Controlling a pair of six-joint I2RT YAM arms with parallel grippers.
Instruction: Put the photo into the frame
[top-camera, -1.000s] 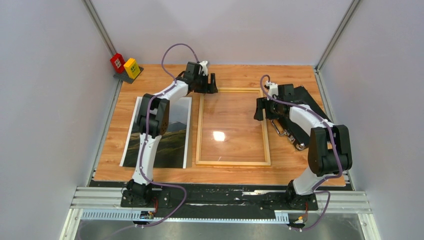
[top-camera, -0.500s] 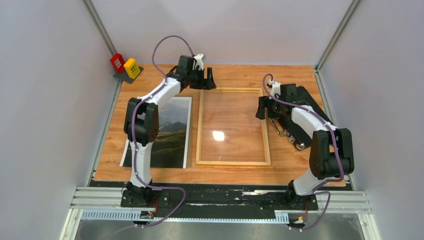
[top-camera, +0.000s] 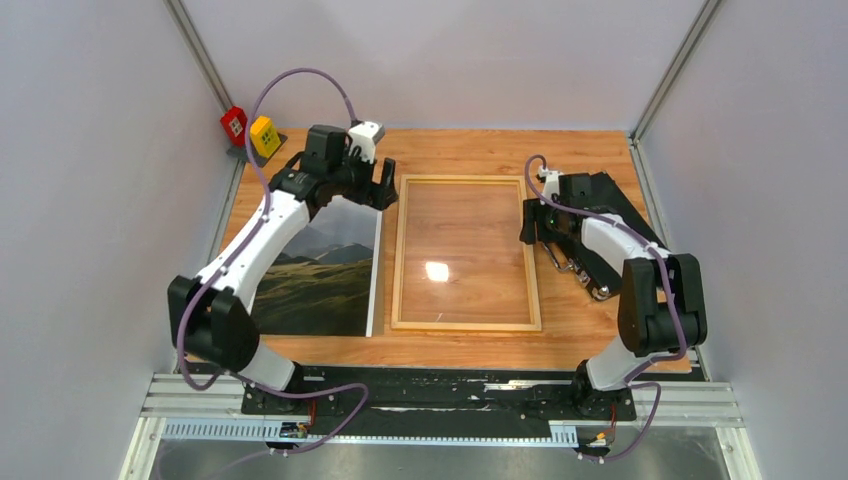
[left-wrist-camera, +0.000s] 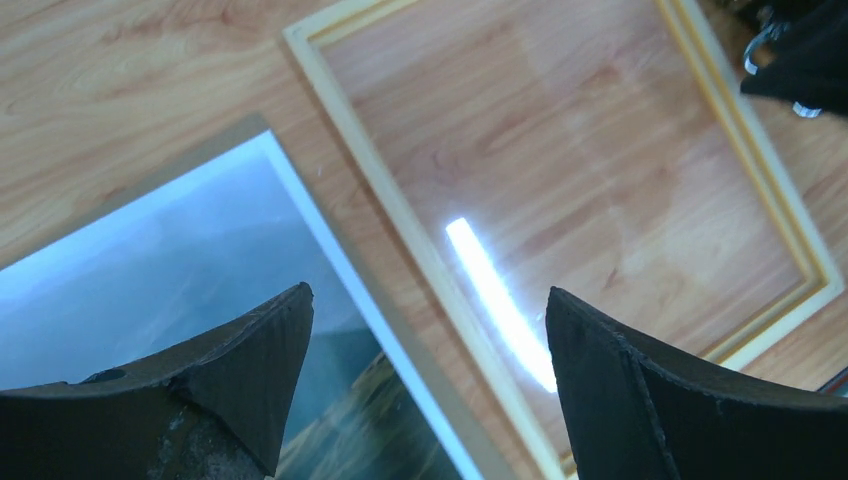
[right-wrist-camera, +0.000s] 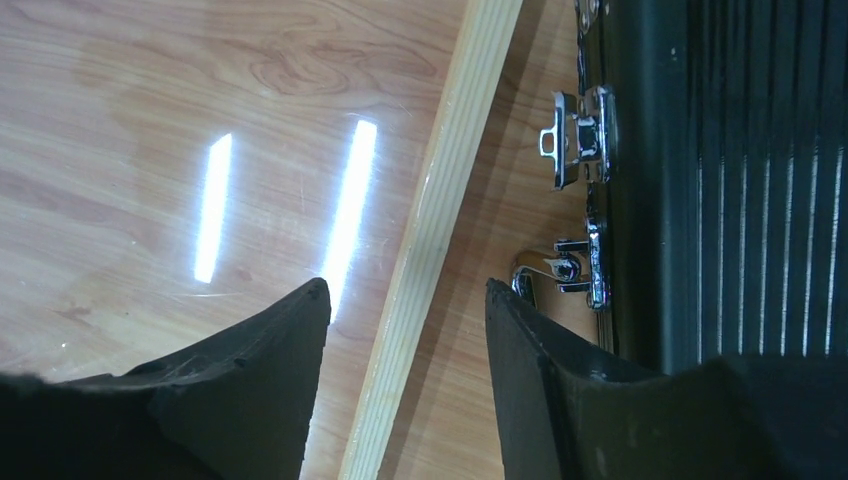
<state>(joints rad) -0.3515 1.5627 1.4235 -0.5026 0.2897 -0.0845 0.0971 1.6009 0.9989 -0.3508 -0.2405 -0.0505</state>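
Observation:
The photo (top-camera: 320, 280), a mountain print with a thin white border, lies face up on the table to the left of the frame (top-camera: 398, 260). The frame lies flat, light wood with a clear pane. My left gripper (top-camera: 372, 192) hovers open above the photo's far right corner. In the left wrist view the gripper (left-wrist-camera: 428, 292) holds nothing, with the photo (left-wrist-camera: 180, 250) edge and the frame rail (left-wrist-camera: 380, 180) below it. My right gripper (top-camera: 530, 222) is open at the frame's right rail. In the right wrist view its fingers (right-wrist-camera: 406, 285) stand on either side of the rail (right-wrist-camera: 450, 170), with gaps showing.
A black case (top-camera: 610, 215) with metal handles lies right of the frame, close to my right gripper, and shows in the right wrist view (right-wrist-camera: 740, 180). A red block (top-camera: 236, 125) and a yellow block (top-camera: 264, 135) stand at the far left corner. Grey walls enclose the table.
My left arm swung left from the frame's far left corner to above the photo's far right corner, jaws widening. My right gripper's jaws narrowed a little at the frame's right rail.

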